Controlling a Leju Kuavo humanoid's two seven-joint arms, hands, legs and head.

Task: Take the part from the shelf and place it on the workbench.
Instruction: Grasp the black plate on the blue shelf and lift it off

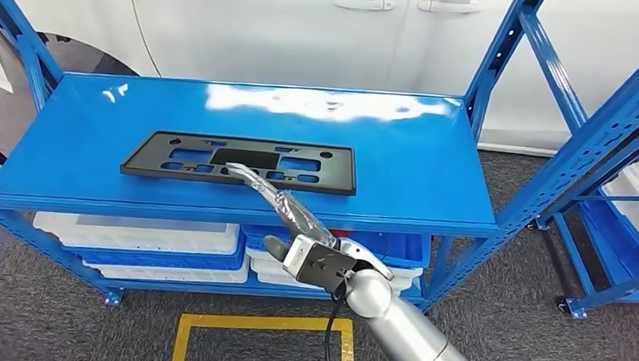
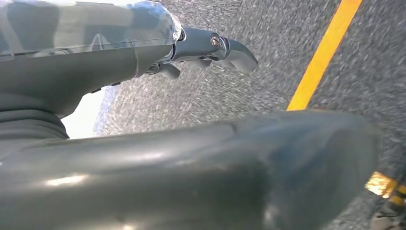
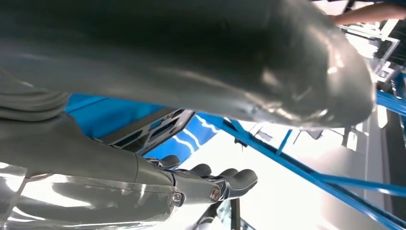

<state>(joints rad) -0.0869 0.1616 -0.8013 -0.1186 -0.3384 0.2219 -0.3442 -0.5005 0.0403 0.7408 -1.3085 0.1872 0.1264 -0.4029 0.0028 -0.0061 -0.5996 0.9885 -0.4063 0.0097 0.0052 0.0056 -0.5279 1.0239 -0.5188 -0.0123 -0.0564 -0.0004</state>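
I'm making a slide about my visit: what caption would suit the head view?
The robot's right hand reaches toward a flat black part lying on a blue shelf.

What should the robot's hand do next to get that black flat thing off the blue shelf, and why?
Probably ease the right hand a little further forward and down, then close on the near edge of the black part. The part lies flat on the blue shelf, not yet gripped; the hand's fingers are stretched out just over its front edge, holding nothing.
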